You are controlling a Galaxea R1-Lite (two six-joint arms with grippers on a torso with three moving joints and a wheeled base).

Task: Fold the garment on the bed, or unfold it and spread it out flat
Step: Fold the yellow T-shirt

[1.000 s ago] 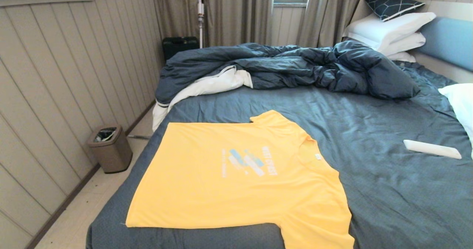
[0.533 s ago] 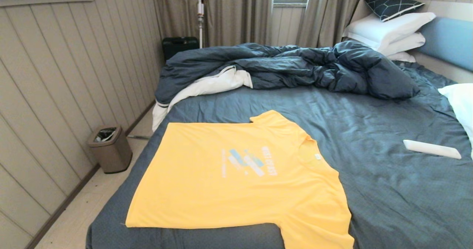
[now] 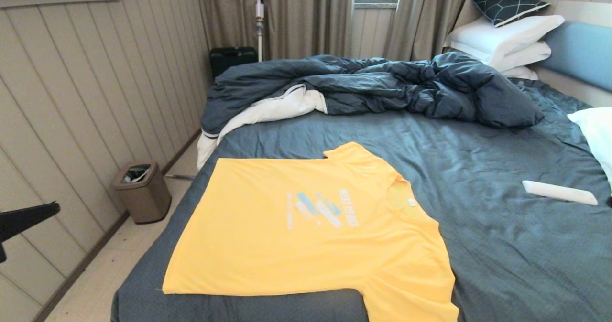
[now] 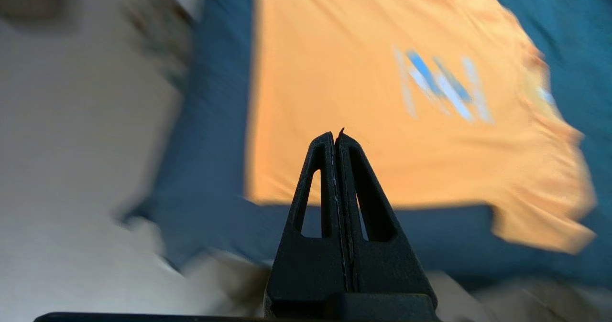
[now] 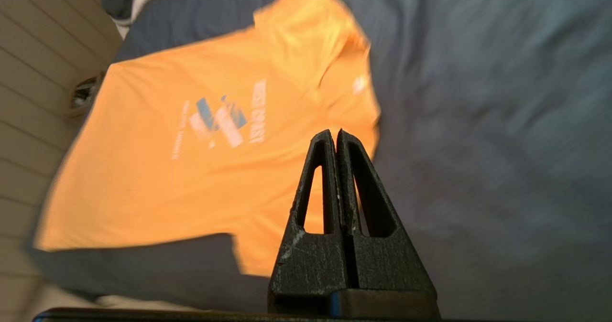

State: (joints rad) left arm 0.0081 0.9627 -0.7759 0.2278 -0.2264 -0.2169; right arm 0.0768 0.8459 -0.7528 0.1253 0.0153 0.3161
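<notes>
Matte black left gripper (image 4: 337, 133): two tapered fingers with long triangular cut-outs. Right gripper (image 5: 334, 133) matches, scuffed pale, perhaps a blue strip behind its jaws.

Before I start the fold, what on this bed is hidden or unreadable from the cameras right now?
- T-shirt: head view, near sleeve cut off by the bottom edge.
- Chest print: head view, wording too small to read; both wrist views blur it.
- Right tool: shut in its wrist view; head view shows only a dark speck at the right edge.
- Left tool: shut; head view shows only a dark part at the left edge.
- Bed: far side covered by the duvet.
</notes>
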